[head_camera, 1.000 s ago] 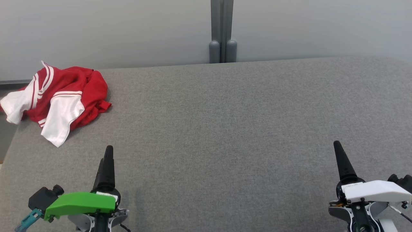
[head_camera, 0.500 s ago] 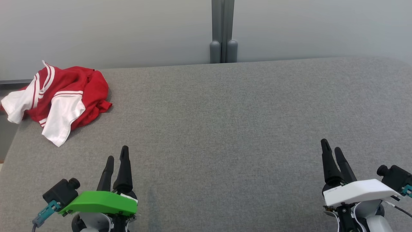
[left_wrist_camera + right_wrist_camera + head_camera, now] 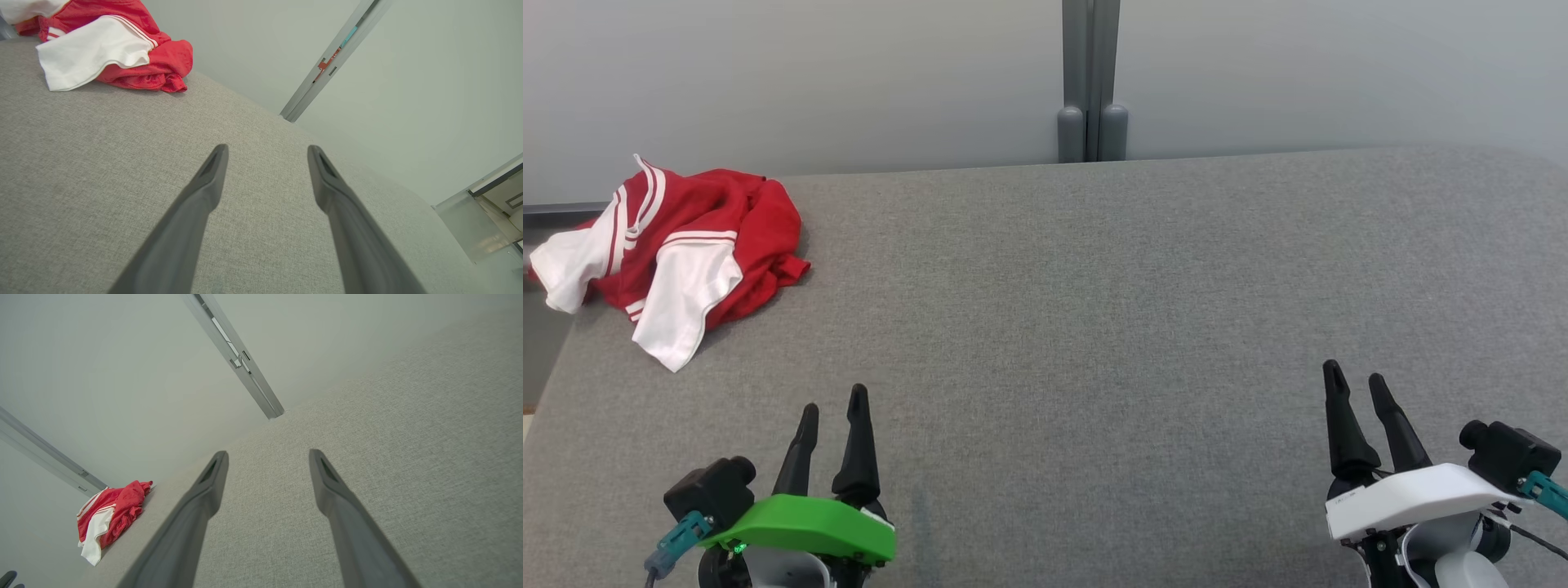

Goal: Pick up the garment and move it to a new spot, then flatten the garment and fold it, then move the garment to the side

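Desk (image 3: 1094, 286) covered in grey cloth carries a crumpled red-and-white jersey (image 3: 711, 237) at its far left corner. The jersey looks light, soft and limp, so a pinch on the bunched red folds should lift it. The left gripper (image 3: 833, 398) and right gripper (image 3: 1354, 371) hover well apart from the jersey, fingers wide and empty.

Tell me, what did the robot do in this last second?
Both wrists rolled: the left pincer and right pincer now show their two fingers side by side, open, and each slid slightly inward and back. Nothing was taken hold of. The red and white garment stayed crumpled at far left.
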Tool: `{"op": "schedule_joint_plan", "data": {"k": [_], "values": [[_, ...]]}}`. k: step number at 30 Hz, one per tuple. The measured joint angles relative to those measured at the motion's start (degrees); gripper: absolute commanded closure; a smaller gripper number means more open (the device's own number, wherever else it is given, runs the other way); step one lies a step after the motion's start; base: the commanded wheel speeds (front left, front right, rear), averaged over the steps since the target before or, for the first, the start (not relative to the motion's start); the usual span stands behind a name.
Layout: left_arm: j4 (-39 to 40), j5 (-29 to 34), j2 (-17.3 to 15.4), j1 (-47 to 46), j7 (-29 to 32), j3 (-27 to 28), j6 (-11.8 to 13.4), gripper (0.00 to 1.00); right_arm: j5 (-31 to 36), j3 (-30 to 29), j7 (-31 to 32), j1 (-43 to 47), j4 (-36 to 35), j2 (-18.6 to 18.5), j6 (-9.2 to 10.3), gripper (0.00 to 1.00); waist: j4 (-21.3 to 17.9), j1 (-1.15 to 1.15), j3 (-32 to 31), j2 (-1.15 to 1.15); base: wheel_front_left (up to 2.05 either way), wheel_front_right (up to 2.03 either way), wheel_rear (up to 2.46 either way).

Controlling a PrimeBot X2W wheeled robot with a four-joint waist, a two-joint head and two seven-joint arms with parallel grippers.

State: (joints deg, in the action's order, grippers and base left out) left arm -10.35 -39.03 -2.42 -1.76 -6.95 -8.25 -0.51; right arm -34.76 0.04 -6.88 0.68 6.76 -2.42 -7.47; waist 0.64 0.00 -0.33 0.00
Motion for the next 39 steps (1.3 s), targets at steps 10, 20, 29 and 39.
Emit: {"op": "schedule_joint_plan", "data": {"k": [10, 20, 29, 39], "values": [[-0.9, 5.7, 0.0, 0.0, -1.5, -1.4, 0.6, 0.00, 7.2, 0.9, -1.5, 0.2, 0.3, -0.1, -0.01, 0.00, 0.2, 0.00, -0.2, 0.00, 0.00, 0.00, 0.00], [-2.0, 10.9, -0.1, 0.0, -2.9, -2.5, 1.1, 0.00, 13.4, 1.3, -2.9, 0.2, 0.4, -0.1, -0.01, 0.00, 0.2, 0.00, -0.3, 0.00, 0.00, 0.00, 0.00], [-2.5, 14.6, -0.1, 0.5, -4.2, -3.1, 1.8, 0.00, 18.2, 2.1, -4.2, 0.5, 1.2, -0.2, -0.01, 0.00, 0.1, 0.00, -0.7, 0.00, 0.00, 0.00, 0.00], [-3.3, 19.0, -0.2, 1.2, -5.3, -3.8, 2.3, 0.00, 23.1, 2.6, -5.3, 1.3, 1.7, -0.2, -0.01, 0.00, 0.1, 0.00, -1.4, 0.00, 0.00, 0.00, 0.00]]}}
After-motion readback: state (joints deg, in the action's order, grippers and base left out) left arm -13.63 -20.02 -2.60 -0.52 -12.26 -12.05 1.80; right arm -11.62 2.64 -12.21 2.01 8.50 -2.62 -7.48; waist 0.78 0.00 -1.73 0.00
